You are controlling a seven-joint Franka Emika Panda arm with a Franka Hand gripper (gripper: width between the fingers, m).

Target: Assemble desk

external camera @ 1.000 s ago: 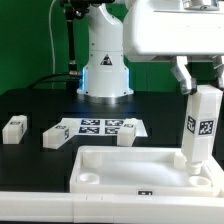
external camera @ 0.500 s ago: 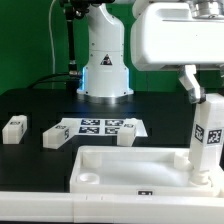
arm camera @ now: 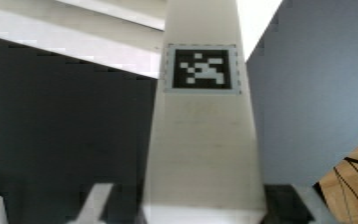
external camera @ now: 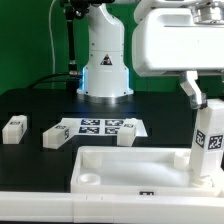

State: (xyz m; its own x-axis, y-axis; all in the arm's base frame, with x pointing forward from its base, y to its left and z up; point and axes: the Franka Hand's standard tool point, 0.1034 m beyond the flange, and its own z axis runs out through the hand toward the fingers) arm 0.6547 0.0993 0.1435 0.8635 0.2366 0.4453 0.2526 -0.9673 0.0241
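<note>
a white leg stands upright in the corner socket of the tabletop panel at the exterior view's right, its square marker facing the camera, and the gripper clasps its top end. behind the panel, on the black table, lie three others: a loose leg far to the exterior view's left, a second leg just beside the marker board, and a third leg at the board's near edge.

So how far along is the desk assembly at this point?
Done: nothing looks fixed yet; the tabletop lies rim-up with its visible corner socket empty. In hand: the end effector holds one leg upright at the corner on the exterior view's right; whether it is seated I cannot tell. Left: three loose legs lie near the marker board.
</note>
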